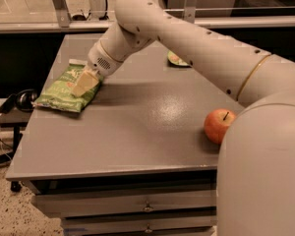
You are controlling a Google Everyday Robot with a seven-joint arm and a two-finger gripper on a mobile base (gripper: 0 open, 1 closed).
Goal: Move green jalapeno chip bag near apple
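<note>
The green jalapeno chip bag lies flat at the table's left edge, olive green with a white top strip. My gripper hangs right over the bag's right half, at or just above its surface; the arm reaches to it from the right. The apple, red-orange with a short dark stem, sits near the table's right front, far from the bag and partly behind my arm's base.
A brighter green bag lies at the back of the grey table, mostly hidden by my arm. Drawers sit under the table front. A railing runs behind the table. Headphones lie on a low surface to the left.
</note>
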